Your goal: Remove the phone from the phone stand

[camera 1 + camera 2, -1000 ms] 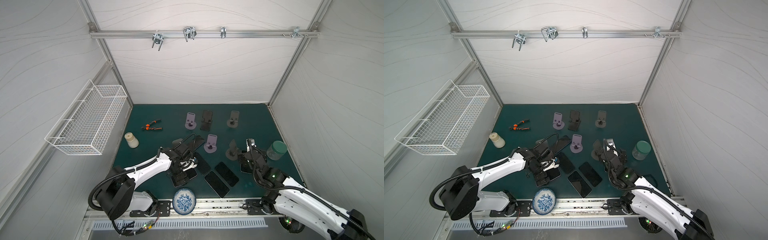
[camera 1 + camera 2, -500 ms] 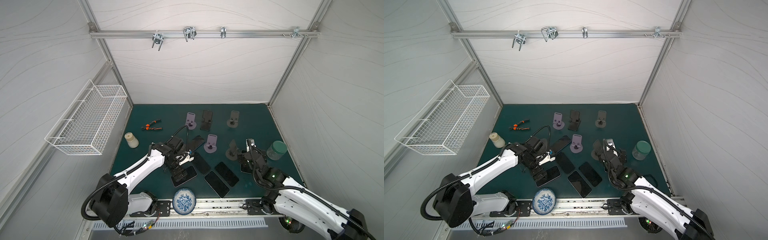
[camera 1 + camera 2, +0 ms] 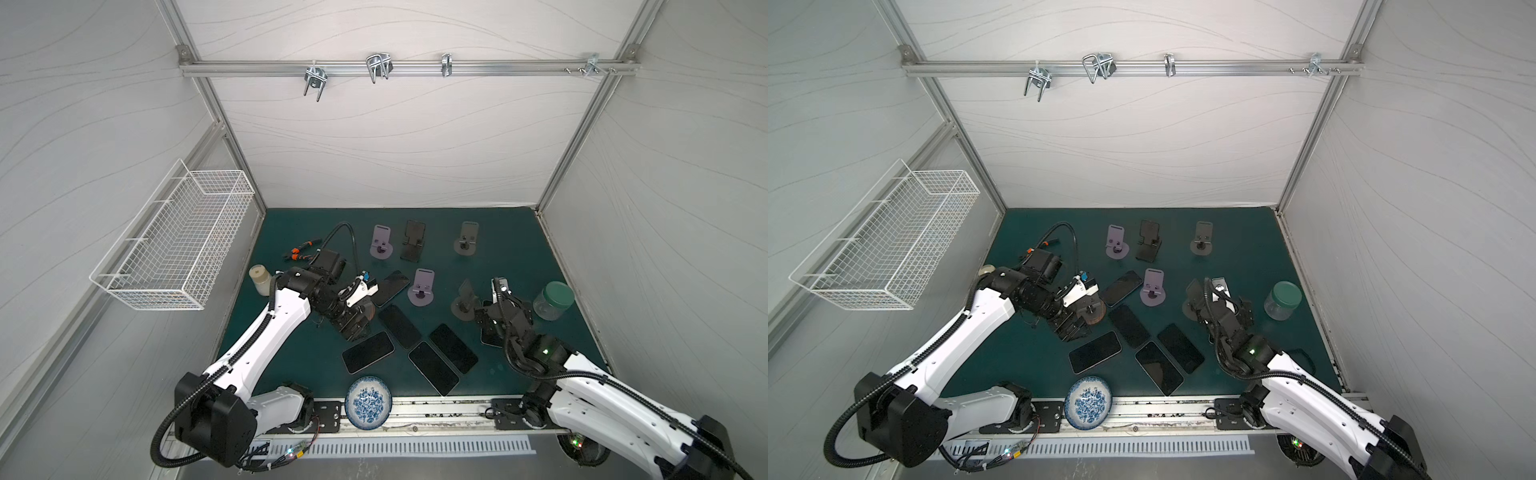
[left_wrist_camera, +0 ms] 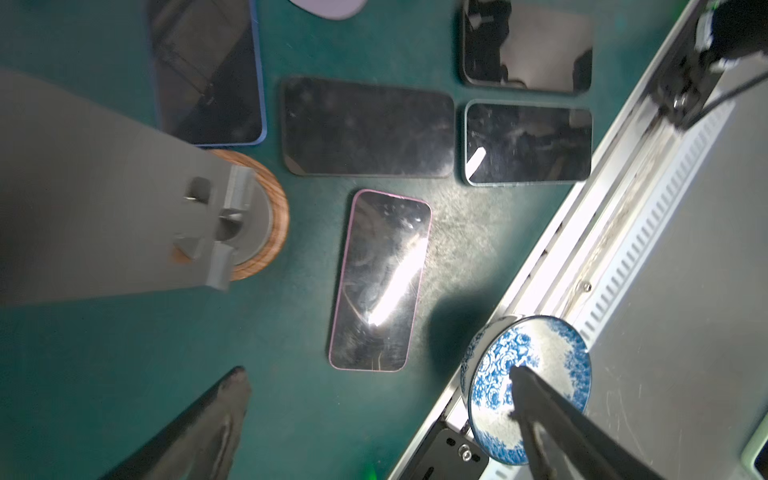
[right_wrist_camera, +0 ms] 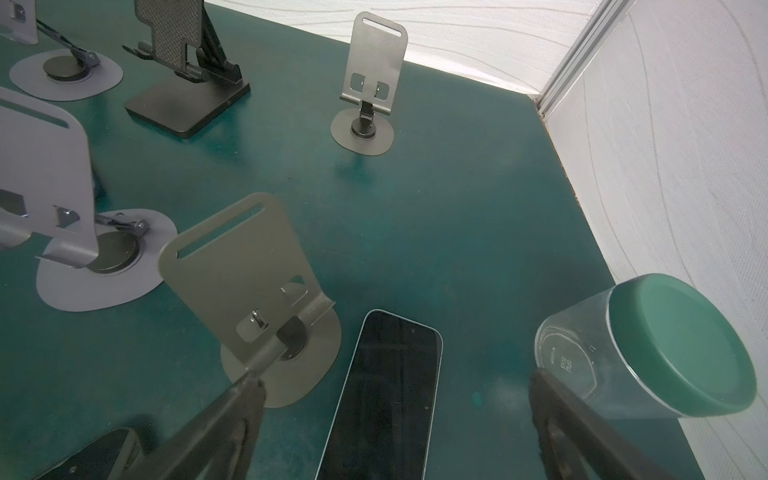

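Several phones (image 3: pixel 368 352) lie flat on green mat (image 3: pixel 511 249), white walls (image 3: pixel 374 145) around.

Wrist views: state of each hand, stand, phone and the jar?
left hand, open, empty
right hand, open, empty
wood-base stand, no phone on it
pink-edged phone, flat on the mat, screen dark
grey stand, no phone on it
light-edged phone, flat on the mat, screen dark
jar, lid on
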